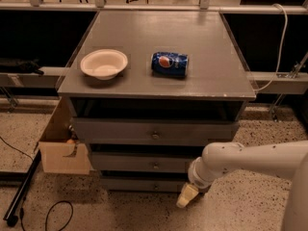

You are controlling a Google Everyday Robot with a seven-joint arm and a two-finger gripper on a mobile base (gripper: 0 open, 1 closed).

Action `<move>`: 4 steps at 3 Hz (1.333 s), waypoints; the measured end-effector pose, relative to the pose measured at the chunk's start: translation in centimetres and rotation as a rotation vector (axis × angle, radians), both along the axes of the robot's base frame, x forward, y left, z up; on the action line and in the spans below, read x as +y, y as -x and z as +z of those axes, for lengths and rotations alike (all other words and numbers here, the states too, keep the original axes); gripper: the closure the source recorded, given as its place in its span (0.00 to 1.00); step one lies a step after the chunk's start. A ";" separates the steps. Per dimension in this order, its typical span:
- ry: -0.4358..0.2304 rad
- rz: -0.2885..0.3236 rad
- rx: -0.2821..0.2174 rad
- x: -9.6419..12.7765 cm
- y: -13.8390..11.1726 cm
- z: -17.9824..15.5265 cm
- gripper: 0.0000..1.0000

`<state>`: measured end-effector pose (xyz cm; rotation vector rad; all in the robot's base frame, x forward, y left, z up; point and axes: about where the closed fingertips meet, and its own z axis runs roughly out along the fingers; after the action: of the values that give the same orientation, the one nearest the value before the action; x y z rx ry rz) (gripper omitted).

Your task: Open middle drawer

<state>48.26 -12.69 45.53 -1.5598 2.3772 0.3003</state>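
The grey cabinet has three stacked drawers. The middle drawer (pixel 139 163) is the second one, with a small round knob (pixel 155 166) at its centre; its front sits about flush with the drawer below. The top drawer (pixel 154 131) stands out a little further. My gripper (pixel 186 196) hangs at the end of the white arm (pixel 240 160), low at the cabinet's front right, beside the lowest drawer (pixel 139 184) and to the right of and below the middle knob. It holds nothing.
A white bowl (pixel 104 64) and a blue can (pixel 169 63) lying on its side sit on the cabinet top (pixel 211 42). An open cardboard box (pixel 62 148) stands on the floor at the cabinet's left. A black cable (pixel 53 213) lies on the speckled floor.
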 end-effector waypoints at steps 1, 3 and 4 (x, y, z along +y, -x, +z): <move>0.038 0.010 -0.027 0.3 -2.5 -0.8 0.00; 0.050 0.019 -0.124 0.6 -6.5 0.8 0.00; 0.069 0.017 -0.109 0.3 -6.6 -0.4 0.00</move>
<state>54.81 -12.41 45.08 -1.5842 2.3147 0.1337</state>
